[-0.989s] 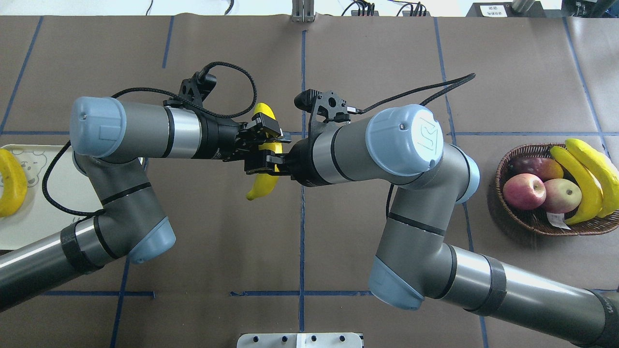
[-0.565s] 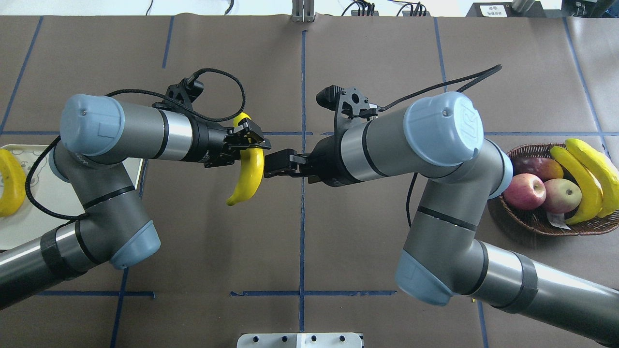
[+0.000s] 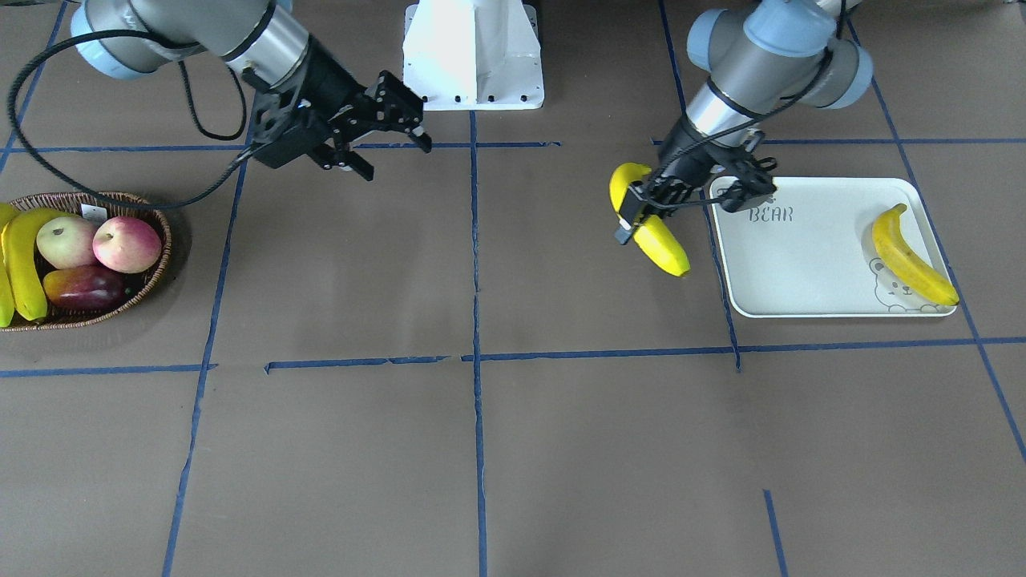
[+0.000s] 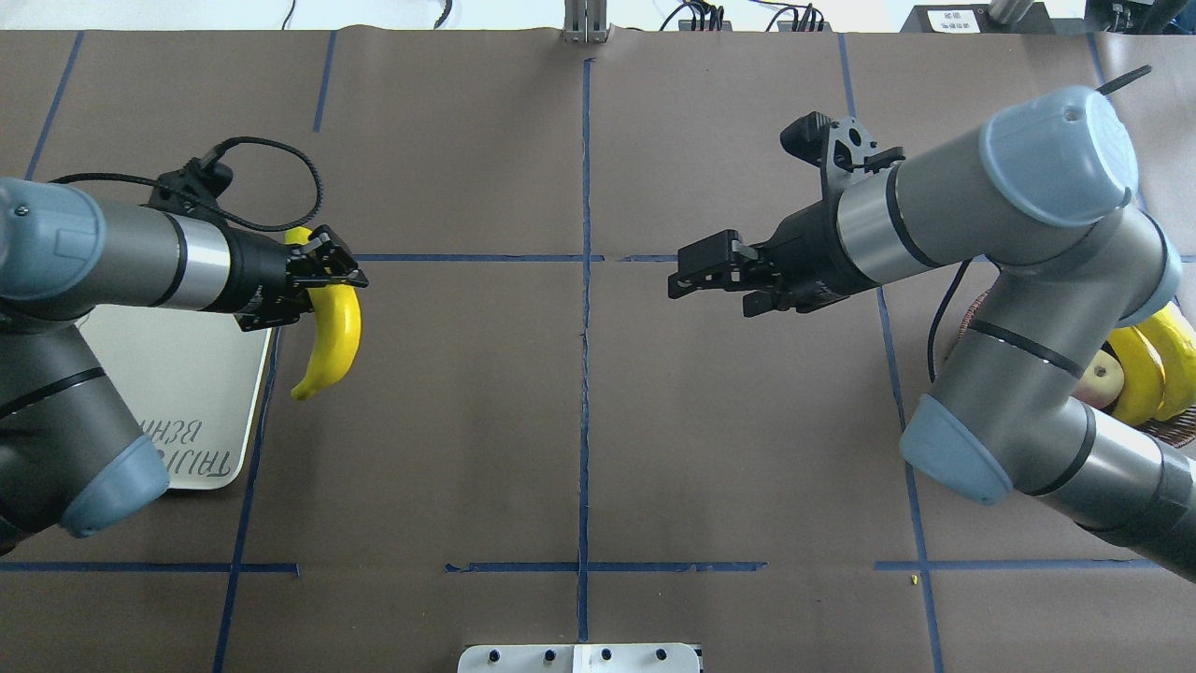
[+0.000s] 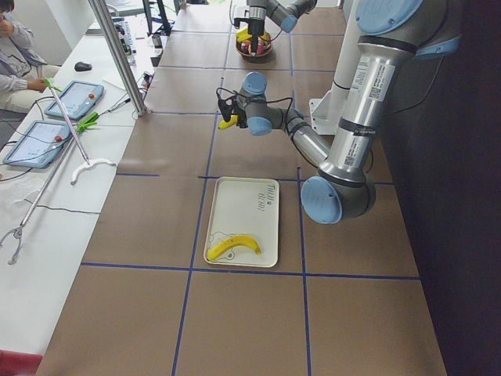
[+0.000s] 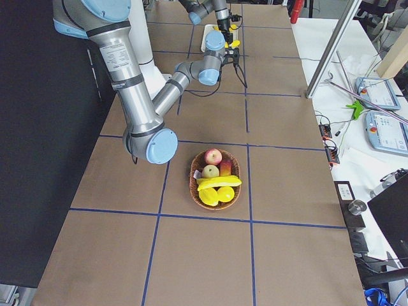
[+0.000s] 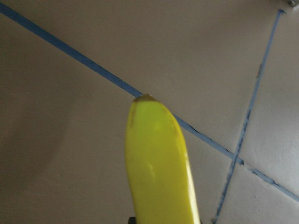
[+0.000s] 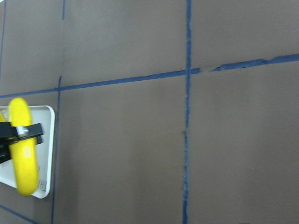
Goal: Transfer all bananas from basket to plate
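Observation:
My left gripper (image 4: 329, 273) is shut on a yellow banana (image 4: 334, 338), held in the air just beside the near edge of the plate (image 4: 210, 374). The same banana (image 3: 656, 236) hangs left of the plate (image 3: 809, 272) in the front view and fills the left wrist view (image 7: 159, 172). Another banana (image 3: 910, 256) lies on the plate beside the bear drawing. My right gripper (image 4: 705, 290) is open with nothing in it, right of the table's middle. The basket (image 3: 164, 240) holds two bananas (image 3: 20, 268); overhead, my right arm covers most of the basket (image 4: 1182, 432).
Two apples (image 3: 127, 243) and a dark red fruit (image 3: 84, 288) share the basket, with a ridged yellow fruit (image 6: 217, 195) at its near end. The white robot base (image 3: 473, 56) stands at the table's rear. A person (image 5: 16, 55) sits at a side desk.
The right gripper drew back to the right. The left gripper, still shut on the banana, carried it left to the plate's edge.

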Controlling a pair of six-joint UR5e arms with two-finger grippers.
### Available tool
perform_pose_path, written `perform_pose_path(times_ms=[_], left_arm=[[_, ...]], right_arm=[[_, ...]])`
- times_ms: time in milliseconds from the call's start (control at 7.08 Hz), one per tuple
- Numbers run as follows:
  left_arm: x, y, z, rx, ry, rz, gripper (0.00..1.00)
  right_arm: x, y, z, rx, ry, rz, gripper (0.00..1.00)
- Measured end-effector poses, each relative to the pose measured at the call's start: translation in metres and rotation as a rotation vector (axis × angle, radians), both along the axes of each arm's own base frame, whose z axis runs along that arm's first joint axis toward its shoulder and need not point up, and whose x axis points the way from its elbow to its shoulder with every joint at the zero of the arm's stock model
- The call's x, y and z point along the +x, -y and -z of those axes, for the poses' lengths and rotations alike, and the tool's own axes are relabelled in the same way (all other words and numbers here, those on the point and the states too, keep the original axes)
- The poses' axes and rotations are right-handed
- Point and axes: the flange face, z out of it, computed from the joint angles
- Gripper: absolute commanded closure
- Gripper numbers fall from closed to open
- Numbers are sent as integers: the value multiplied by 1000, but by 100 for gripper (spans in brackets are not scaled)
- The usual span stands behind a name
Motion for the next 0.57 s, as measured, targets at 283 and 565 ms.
perform_pose_path(times_ms=[283,565], left_arm=[[-61,-3,-73,-29,73,60,94],[-105,-6,-139,-32,174,75,87]], right_arm=[[38,14,-63,51,-123,31,0],[83,22,-114,89,-207,67,0]])
